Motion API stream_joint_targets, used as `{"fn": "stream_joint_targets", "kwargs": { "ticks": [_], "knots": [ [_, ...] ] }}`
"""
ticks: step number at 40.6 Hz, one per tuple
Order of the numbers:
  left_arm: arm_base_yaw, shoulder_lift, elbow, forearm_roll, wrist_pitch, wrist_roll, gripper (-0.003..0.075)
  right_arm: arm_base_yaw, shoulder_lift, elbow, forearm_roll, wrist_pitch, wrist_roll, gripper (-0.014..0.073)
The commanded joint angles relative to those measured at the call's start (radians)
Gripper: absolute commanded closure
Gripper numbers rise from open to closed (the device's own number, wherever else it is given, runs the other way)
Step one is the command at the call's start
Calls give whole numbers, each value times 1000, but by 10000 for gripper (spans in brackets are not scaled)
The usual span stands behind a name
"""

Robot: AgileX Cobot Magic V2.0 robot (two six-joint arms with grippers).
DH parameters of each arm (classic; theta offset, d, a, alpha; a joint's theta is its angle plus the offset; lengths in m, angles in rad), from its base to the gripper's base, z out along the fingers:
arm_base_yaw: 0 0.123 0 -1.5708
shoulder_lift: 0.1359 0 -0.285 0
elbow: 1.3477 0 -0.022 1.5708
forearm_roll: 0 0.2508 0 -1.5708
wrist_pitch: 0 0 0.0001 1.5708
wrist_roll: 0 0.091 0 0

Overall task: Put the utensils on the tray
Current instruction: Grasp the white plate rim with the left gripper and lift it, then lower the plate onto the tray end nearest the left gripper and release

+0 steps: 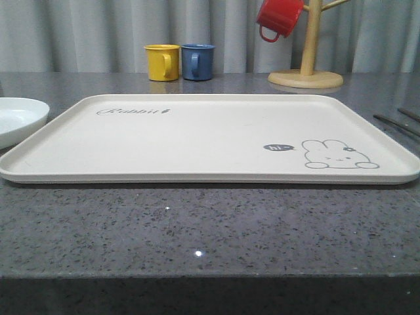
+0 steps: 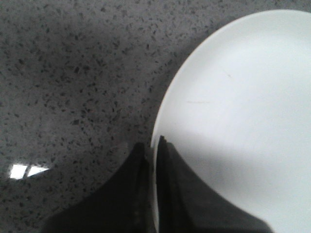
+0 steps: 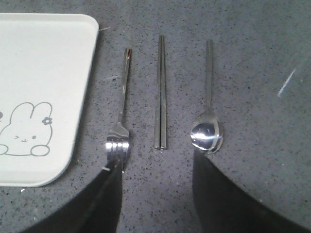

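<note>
The cream tray (image 1: 197,141) with its rabbit drawing lies mid-table with nothing on it. To its right, three utensils lie side by side on the grey counter: a fork (image 3: 122,104), a pair of chopsticks (image 3: 161,92) and a spoon (image 3: 208,128). In the front view they show as thin dark lines (image 1: 394,122) at the far right. My right gripper (image 3: 158,160) hangs open over their near ends, one finger over the fork's tines, the other by the spoon's bowl, and the chopsticks' ends lie in the gap. The tray's corner (image 3: 43,58) is beside the fork. My left gripper (image 2: 153,162) is shut, over the rim of a white plate (image 2: 243,107).
The white plate (image 1: 16,118) sits left of the tray. At the back stand a yellow mug (image 1: 162,62), a blue mug (image 1: 197,62) and a wooden mug tree (image 1: 307,65) holding a red mug (image 1: 279,16). Speckled counter runs in front of the tray.
</note>
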Motion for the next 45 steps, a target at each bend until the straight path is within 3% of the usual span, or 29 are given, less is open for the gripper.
{"fn": "stream_joint_targets", "kwargs": {
  "ticks": [1,11,19,37,45],
  "knots": [
    [2,-37,-32,-33,-21,1,738,0,10,-27,-2,-68,-3,223],
    [2,-99,-123,-74,81,7,738,0,10,-27,-2,-68,-3,223],
    [-31,-157,-207,-232,212,146,738,0,10,-27,-2,-68,-3,223],
    [-430,-55,-221,-183,206,161,738,0,10,-27,-2,-68,-3,223],
    [-504,50,-227,-183,111,161,738,0,10,-27,-2,-68,-3,223]
  ]
}}
